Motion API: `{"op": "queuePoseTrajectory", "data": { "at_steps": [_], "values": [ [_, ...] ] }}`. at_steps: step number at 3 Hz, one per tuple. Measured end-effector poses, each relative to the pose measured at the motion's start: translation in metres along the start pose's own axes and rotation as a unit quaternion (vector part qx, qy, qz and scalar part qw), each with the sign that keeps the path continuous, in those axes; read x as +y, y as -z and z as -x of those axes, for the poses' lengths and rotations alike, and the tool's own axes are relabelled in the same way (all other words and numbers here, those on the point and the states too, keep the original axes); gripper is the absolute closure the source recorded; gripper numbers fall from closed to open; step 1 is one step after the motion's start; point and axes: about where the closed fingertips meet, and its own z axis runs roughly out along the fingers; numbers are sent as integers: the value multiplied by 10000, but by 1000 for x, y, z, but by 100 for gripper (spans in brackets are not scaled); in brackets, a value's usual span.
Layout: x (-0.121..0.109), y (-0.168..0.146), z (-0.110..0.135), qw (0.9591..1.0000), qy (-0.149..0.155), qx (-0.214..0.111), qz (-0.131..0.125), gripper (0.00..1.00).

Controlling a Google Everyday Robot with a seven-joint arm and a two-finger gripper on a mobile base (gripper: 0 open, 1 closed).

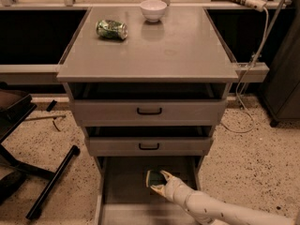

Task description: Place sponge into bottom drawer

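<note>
The sponge (152, 177), dark green on top with a pale yellow edge, is inside the open bottom drawer (121, 187), near the middle of its grey floor. My gripper (158, 181) reaches in from the lower right on a white arm and is shut on the sponge, one finger above and one below it. I cannot tell whether the sponge rests on the drawer floor or hangs just above it.
Two grey drawers with black handles (149, 110) (148, 146) sit above the open one. On the cabinet top lie a crushed green can (111, 29) and a white bowl (153, 10). A black chair base (42, 177) stands on the speckled floor to the left. A white cable (248, 83) hangs at right.
</note>
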Motion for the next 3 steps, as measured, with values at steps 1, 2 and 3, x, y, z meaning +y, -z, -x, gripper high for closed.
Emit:
{"op": "queuePoseTrajectory", "data": {
  "at_steps": [1, 2, 3],
  "values": [
    [1, -21, -24, 9987, -51, 477, 190, 100],
    [2, -31, -42, 9955, -172, 879, 322, 100],
    [7, -34, -51, 9939, -313, 965, 428, 100]
  ]
}}
